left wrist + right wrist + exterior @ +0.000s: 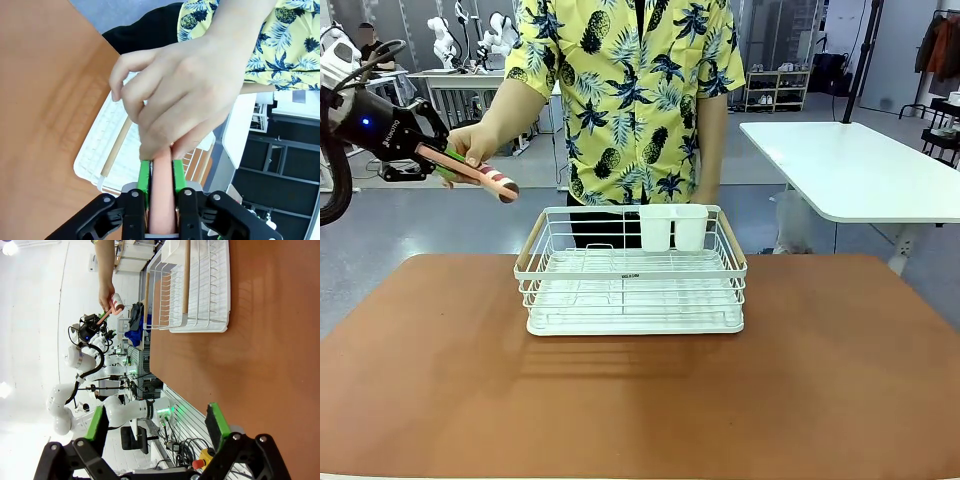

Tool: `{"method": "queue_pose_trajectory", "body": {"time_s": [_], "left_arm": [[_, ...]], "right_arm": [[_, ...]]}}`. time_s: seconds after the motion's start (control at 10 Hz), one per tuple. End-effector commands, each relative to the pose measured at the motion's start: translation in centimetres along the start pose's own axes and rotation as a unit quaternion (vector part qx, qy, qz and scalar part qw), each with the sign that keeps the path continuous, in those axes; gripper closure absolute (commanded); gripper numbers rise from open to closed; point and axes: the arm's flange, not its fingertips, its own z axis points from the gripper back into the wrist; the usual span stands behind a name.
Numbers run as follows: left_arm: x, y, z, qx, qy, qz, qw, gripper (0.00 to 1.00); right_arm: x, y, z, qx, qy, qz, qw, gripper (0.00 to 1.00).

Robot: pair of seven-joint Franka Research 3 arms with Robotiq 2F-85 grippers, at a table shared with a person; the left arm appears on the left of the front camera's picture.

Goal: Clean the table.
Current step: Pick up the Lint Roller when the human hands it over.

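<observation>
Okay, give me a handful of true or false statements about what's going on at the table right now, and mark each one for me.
1. The left gripper is shut on a pink rod. True.
2. The person's hand is well away from the rod. False: the hand grips the rod too, right beside the green fingers.
3. A white dish rack sits on the reddish-brown table. True.
4. The right gripper is shut. False: its fingers stand wide apart with nothing between them.
5. The rod lies inside the rack. False: it is held in the air, off to the rack's left in the front view.
</observation>
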Motion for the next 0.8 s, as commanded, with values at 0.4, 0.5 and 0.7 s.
{"method": "queue_pose_trajectory", "body": {"time_s": [0.4, 0.5, 0.7], "left_arm": [[0.02, -0.04, 0.02, 0.0, 0.0, 0.0, 1.0, 0.88], [0.02, -0.04, 0.02, 0.0, 0.0, 0.0, 1.0, 0.88], [0.02, -0.04, 0.02, 0.0, 0.0, 0.0, 1.0, 0.88]], "right_arm": [[-0.02, 0.24, 0.04, 0.004, 0.0, 0.004, 1.0, 0.0], [-0.02, 0.24, 0.04, 0.004, 0.0, 0.004, 1.0, 0.0], [-0.02, 0.24, 0.04, 0.004, 0.0, 0.004, 1.0, 0.0]]}}
